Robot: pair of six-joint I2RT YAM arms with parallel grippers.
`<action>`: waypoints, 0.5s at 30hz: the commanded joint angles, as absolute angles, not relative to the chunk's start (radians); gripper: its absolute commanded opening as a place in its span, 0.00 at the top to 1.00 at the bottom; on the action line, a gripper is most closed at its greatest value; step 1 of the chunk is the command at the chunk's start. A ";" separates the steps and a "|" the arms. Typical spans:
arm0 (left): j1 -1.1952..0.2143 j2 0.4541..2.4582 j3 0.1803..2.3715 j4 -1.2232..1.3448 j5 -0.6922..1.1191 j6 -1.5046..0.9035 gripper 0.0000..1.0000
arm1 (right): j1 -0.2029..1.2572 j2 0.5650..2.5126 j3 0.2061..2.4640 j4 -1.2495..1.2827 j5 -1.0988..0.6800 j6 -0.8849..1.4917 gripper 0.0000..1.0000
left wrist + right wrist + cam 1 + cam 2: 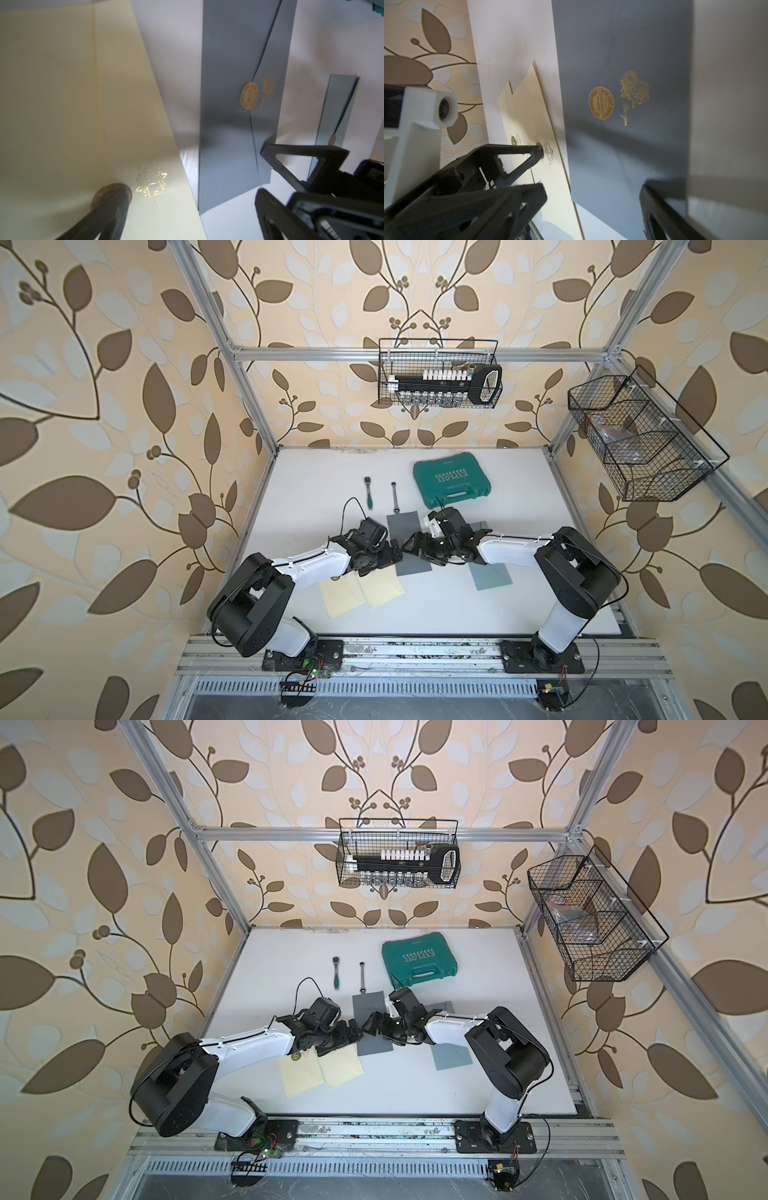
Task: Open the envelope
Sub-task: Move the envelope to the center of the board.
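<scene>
We fold both arms in and meet at mid-table.
Our left arm (309,566) reaches toward 3 o'clock and our right arm (513,549) toward 9, both with wrists bent down. The left gripper (187,195) is spread wide, one finger (104,212) at the seal (116,187) of the cream envelope (135,124); we cannot tell contact. The right gripper (593,189), also spread and holding nothing, hangs over the grey envelope (623,52), which lies flap shut at table centre with the cream envelope at its 7 o'clock.

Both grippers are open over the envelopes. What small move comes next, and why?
Probably move the left gripper so its fingertip slides under the round seal of the cream envelope: that tip sits on the seal, and the envelope is shut.
</scene>
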State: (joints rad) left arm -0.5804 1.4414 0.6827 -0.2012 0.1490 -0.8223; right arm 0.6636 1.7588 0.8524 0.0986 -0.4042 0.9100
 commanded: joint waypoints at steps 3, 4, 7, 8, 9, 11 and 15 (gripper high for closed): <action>-0.570 1.450 0.650 -0.335 0.141 -0.771 0.01 | 0.684 1.834 0.819 -0.078 -0.380 0.924 0.11; -0.570 1.416 0.651 -0.328 0.155 -0.766 0.01 | 0.684 1.829 0.820 -0.078 -0.381 0.919 0.10; -0.570 1.383 0.655 -0.311 0.195 -0.753 0.01 | 0.684 1.821 0.829 -0.086 -0.388 0.898 0.11; -0.570 1.373 0.657 -0.308 0.200 -0.749 0.01 | 0.684 1.820 0.833 -0.090 -0.385 0.894 0.11; -0.571 1.361 0.659 -0.311 0.197 -0.748 0.01 | 0.684 1.815 0.833 -0.091 -0.385 0.892 0.10; -0.569 1.344 0.659 -0.325 0.179 -0.750 0.01 | 0.684 1.807 0.834 -0.091 -0.383 0.886 0.10; -0.570 1.369 0.655 -0.325 0.168 -0.750 0.01 | 0.684 1.801 0.837 -0.083 -0.395 0.878 0.10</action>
